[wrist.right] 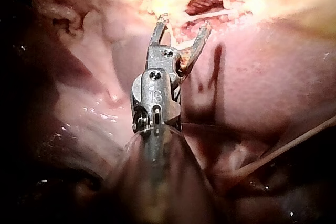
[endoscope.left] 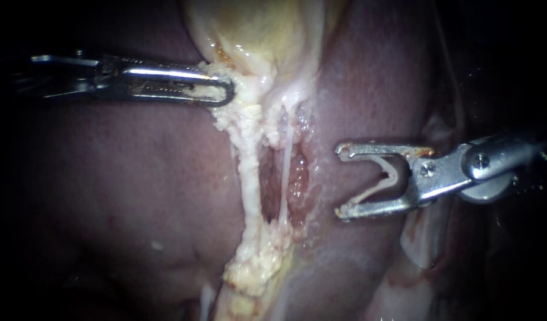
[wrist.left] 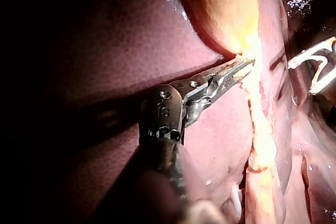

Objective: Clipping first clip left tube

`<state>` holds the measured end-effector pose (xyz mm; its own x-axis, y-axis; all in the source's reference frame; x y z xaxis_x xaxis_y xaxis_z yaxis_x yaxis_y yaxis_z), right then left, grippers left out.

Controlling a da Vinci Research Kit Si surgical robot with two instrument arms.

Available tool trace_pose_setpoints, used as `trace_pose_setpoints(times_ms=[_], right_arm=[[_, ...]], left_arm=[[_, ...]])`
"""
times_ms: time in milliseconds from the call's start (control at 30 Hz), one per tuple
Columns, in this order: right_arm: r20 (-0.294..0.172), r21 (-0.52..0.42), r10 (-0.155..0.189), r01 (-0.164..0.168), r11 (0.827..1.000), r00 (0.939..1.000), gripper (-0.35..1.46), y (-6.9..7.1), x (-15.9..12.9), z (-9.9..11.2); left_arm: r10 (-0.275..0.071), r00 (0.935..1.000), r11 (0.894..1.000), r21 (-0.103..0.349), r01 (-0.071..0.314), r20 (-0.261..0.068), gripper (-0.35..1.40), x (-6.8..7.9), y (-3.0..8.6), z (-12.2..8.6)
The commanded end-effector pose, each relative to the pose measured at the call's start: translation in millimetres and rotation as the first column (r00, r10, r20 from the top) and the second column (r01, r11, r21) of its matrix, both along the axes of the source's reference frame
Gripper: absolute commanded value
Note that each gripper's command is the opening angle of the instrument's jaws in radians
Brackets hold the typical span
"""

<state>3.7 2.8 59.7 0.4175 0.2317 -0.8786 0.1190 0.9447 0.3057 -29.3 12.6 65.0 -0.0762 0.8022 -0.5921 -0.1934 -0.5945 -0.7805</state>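
With the left instrument [endoscope.left: 224,90] clamped on tissue [endoscope.left: 242,80] under the gallbladder [endoscope.left: 267,30], the right instrument [endoscope.left: 340,181], its spread jaws holding an unclosed clip [endoscope.left: 383,178], sat apart from the left tube [endoscope.left: 249,178] ahead and would need to straddle it squarely before squeezing.

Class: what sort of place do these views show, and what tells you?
Probably a surgical practice setup, seen close up: a liver and pale gallbladder lie exposed, the left instrument grips the gallbladder's neck, and the right instrument carries a clip near two thin tubes.

We find no legible txt or signs on tissue [endoscope.left: 136,178]; left instrument [wrist.left: 245,66] & right instrument [wrist.right: 182,24] wrists carry tiny engraved marks.
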Motion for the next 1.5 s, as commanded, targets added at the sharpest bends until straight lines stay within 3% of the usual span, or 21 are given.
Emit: trace_pose_setpoints(times_ms=[33,233,367,533,767,1033,1267,1500], right_arm=[[0.000,0.000,0.001,-0.001,1.000,1.0000,0.50,0.0,0.0,0.0],[0.000,0.000,0.001,-0.001,1.000,1.0000,0.50,0.0,0.0,0.0],[0.000,0.000,0.001,-0.001,1.000,1.0000,0.50,-0.1,0.1,-0.1],[-0.001,0.004,-0.006,0.006,1.000,1.0000,0.50,-0.2,0.7,-0.2],[-0.040,0.056,-0.039,0.041,0.998,0.9984,0.49,-1.5,4.1,0.0],[-0.043,0.098,-0.055,0.059,0.993,0.9976,0.49,-3.3,9.2,3.2],[-0.087,0.147,-0.052,0.065,0.987,0.9948,0.49,-3.4,11.5,4.5],[-0.148,0.193,-0.052,0.080,0.978,0.9876,0.48,-3.0,13.5,4.8]], left_arm=[[0.001,1.0000,1.000,0.000,-0.001,0.001,-0.35,0.1,0.0,-0.1],[0.015,0.9998,1.000,0.017,-0.015,0.013,-0.35,2.1,0.9,-2.8],[-0.015,0.9994,1.000,0.017,0.015,0.030,-0.35,4.7,2.2,-6.0],[-0.030,0.9989,0.999,0.011,0.030,0.035,-0.35,6.4,2.9,-7.5],[-0.033,0.9989,0.999,0.009,0.032,0.032,-0.35,6.1,2.6,-7.2],[-0.033,0.9989,0.999,0.009,0.033,0.032,-0.35,5.9,2.6,-7.2],[-0.034,0.9989,0.999,0.009,0.034,0.031,-0.35,5.8,2.6,-7.2],[-0.035,0.9989,0.999,0.009,0.034,0.031,-0.35,5.7,2.6,-7.2]])
